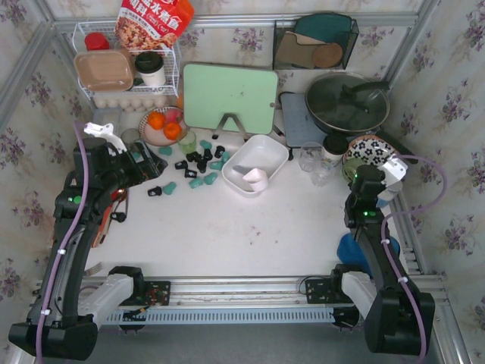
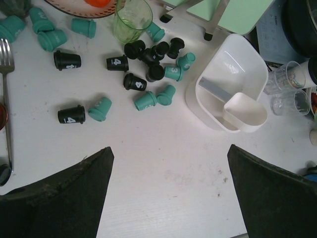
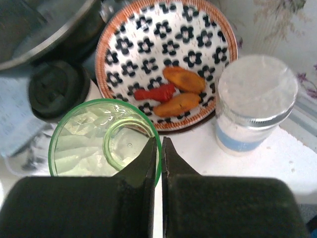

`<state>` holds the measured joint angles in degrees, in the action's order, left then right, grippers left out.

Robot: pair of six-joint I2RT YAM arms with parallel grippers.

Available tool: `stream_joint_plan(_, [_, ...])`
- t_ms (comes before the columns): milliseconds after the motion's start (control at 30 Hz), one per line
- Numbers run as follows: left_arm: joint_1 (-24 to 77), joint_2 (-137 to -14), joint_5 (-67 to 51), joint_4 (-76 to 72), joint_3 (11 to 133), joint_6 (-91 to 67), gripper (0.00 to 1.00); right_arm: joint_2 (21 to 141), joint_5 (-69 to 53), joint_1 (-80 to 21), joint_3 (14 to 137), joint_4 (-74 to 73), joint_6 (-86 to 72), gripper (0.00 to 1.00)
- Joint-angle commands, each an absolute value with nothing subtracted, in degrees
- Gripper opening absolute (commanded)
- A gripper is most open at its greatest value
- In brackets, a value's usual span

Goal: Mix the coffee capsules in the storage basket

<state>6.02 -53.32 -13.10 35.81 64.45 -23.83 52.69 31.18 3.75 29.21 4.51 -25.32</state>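
Observation:
The coffee capsules [image 1: 198, 163], black and teal, lie scattered on the white table left of the storage basket [image 1: 258, 145]; none shows inside it. In the left wrist view the capsules [image 2: 148, 59] spread across the top, and the storage basket [image 2: 233, 47] holds a white scoop-shaped piece [image 2: 245, 111]. My left gripper [image 2: 169, 148] hangs open over bare table, nearer than the capsules; it sits at the left [image 1: 139, 163]. My right gripper [image 3: 160, 141] is shut on the rim of a green glass [image 3: 99, 139], at the far right [image 1: 362, 178].
A green glass [image 2: 132, 17] and a plate of oranges [image 1: 165, 125] stand behind the capsules. A fork [image 2: 5, 74] lies at the left. Clear glasses [image 2: 290, 89] stand right of the basket. Near the right gripper are a patterned plate [image 3: 166, 59], a jar [image 3: 255, 99] and a black lid [image 3: 57, 89].

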Motion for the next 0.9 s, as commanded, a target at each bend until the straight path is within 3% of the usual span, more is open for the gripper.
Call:
stream_joint_plan(0, [5.98,-52.91,-13.35,34.44,64.47,-24.02,1.00,55.38,28.51,3.60,27.82,2.38,-25.15,0.00])
stream_joint_plan(400, [5.99,-52.76,-13.27,34.39,64.33,-23.90,1.00,75.46,27.92,3.80,31.76,10.93,-24.95,0.01])
stream_joint_plan(500, [6.00,-52.84,-13.27,34.45,64.34,-23.82,1.00,76.18,29.42,3.87,33.21,10.64,-24.68,0.47])
stream_joint_plan(567, [5.98,-52.89,-13.19,34.39,64.31,-23.82,1.00,75.20,29.46,3.87,33.63,10.10,-24.33,0.63])
stream_joint_plan(667, [5.98,-52.95,-13.23,34.44,64.34,-23.80,1.00,72.42,29.70,3.87,33.62,8.96,-23.22,0.70])
stream_joint_plan(867, [5.99,-53.12,-13.49,34.32,64.32,-23.97,1.00,64.84,29.79,0.23,34.95,4.68,-19.85,0.72])
